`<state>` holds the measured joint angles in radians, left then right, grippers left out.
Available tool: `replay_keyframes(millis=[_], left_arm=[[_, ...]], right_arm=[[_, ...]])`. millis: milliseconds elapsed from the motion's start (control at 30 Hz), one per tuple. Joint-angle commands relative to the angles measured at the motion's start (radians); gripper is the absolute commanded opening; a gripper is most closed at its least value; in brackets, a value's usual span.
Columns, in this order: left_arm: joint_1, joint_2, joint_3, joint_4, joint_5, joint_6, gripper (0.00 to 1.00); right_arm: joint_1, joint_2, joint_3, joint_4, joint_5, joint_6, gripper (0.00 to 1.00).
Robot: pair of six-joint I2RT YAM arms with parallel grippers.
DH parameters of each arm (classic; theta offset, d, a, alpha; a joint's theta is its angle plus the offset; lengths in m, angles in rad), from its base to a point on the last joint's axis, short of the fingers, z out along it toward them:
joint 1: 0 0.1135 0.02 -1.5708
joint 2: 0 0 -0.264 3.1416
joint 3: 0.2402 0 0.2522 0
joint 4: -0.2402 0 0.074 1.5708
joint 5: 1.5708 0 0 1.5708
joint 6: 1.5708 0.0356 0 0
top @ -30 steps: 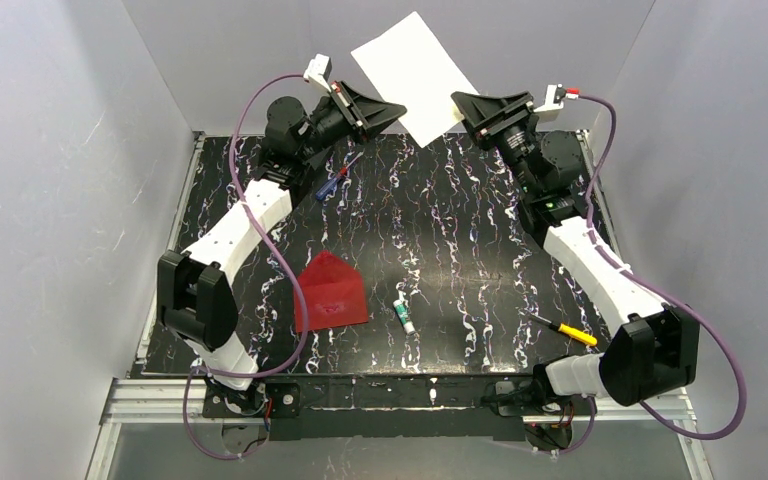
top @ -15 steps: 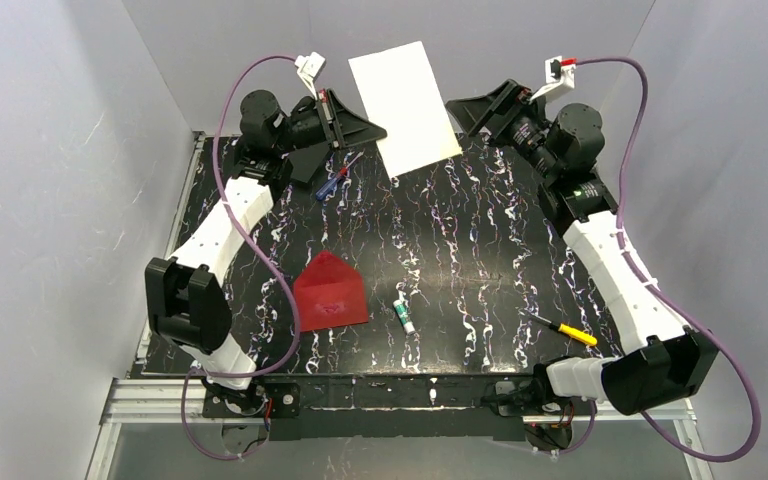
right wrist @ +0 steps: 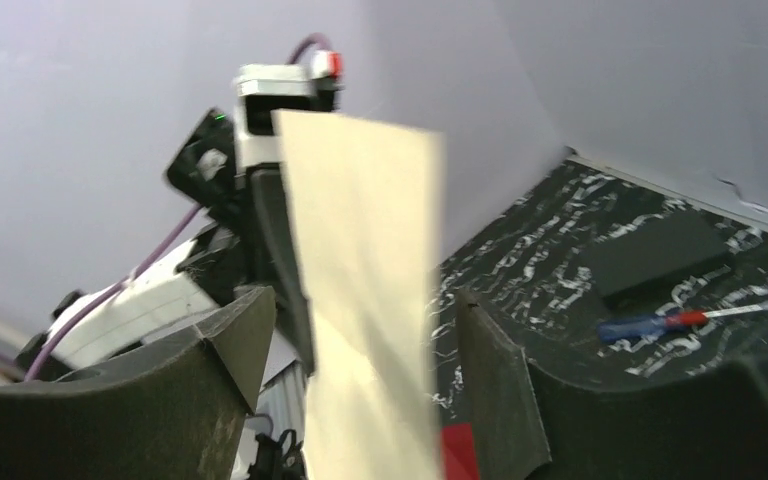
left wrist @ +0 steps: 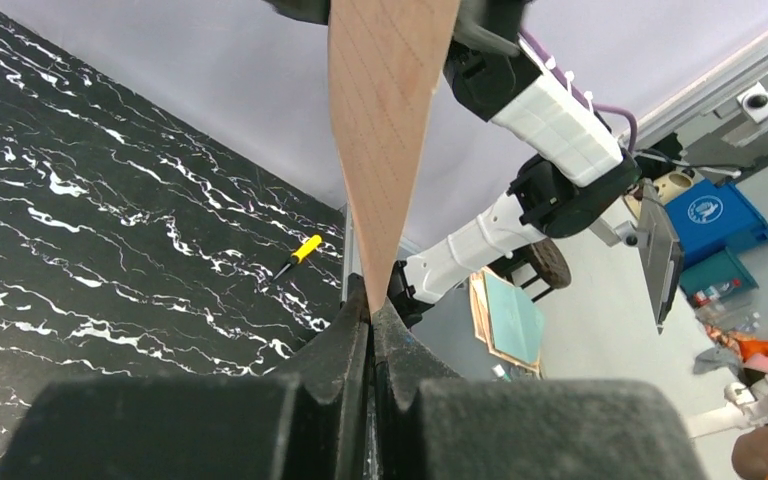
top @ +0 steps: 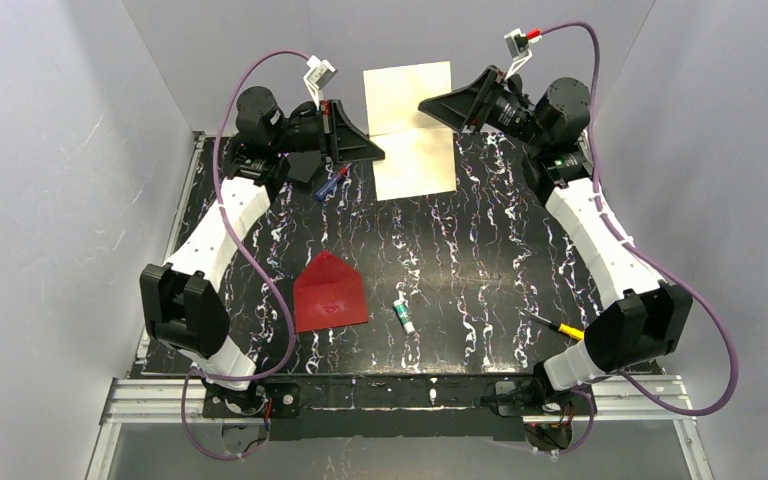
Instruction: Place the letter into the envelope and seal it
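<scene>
The letter [top: 410, 130] is a white sheet held upright in the air at the back of the table, with a crease across its middle. My left gripper [top: 378, 154] is shut on its left edge; in the left wrist view the sheet [left wrist: 385, 120] rises edge-on from the closed jaws [left wrist: 370, 305]. My right gripper [top: 434, 104] is open, its jaws standing on either side of the sheet's right part; the right wrist view shows the letter [right wrist: 365, 250] between the spread fingers [right wrist: 363, 310]. The red envelope [top: 330, 292] lies flat on the table at front left, flap pointing away.
A flat black rectangular object [top: 305, 170] and a blue-and-red screwdriver [top: 332, 182] lie under the left gripper. A small green-and-white tube [top: 403, 316] lies right of the envelope. A yellow screwdriver [top: 563, 331] lies at front right. Grey walls enclose three sides.
The letter has swung from tilted to square and upright. The right gripper has moved left and up, now open around the sheet's right part. The left gripper keeps its hold.
</scene>
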<state>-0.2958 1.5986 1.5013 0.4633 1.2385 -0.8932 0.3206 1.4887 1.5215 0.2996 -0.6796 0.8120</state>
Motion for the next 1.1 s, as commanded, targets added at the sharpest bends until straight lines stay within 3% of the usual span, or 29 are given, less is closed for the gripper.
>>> replay_keyframes(millis=[0,133,300,433,600,767,933,1067], left_arm=[[0.019,0.001,0.065,-0.067,-0.036,-0.003,0.00],[0.047,0.037,0.094,-0.148,-0.099,-0.056,0.00],[0.055,0.113,0.178,-0.150,-0.064,-0.179,0.00],[0.057,0.129,0.174,-0.152,-0.064,-0.170,0.00],[0.057,0.102,0.154,-0.152,-0.039,-0.100,0.00],[0.057,0.037,0.097,-0.162,-0.019,0.071,0.00],[0.057,-0.013,0.049,-0.321,-0.092,0.303,0.00],[0.035,-0.045,0.105,-0.734,-0.302,0.736,0.00]], right_arm=[[-0.002,-0.049,-0.016,0.277,-0.196,0.114,0.73],[-0.002,-0.101,-0.067,0.292,-0.256,0.105,0.72],[-0.001,-0.115,-0.062,0.304,-0.377,0.169,0.77],[-0.002,-0.154,-0.018,-0.025,-0.281,-0.096,0.86],[-0.002,-0.128,0.010,-0.085,-0.106,-0.127,0.88],[-0.002,-0.121,0.042,-0.105,0.076,-0.138,0.93],[0.000,-0.059,0.121,-0.014,0.021,-0.053,0.91],[0.009,-0.015,0.134,0.033,0.022,0.032,0.78]])
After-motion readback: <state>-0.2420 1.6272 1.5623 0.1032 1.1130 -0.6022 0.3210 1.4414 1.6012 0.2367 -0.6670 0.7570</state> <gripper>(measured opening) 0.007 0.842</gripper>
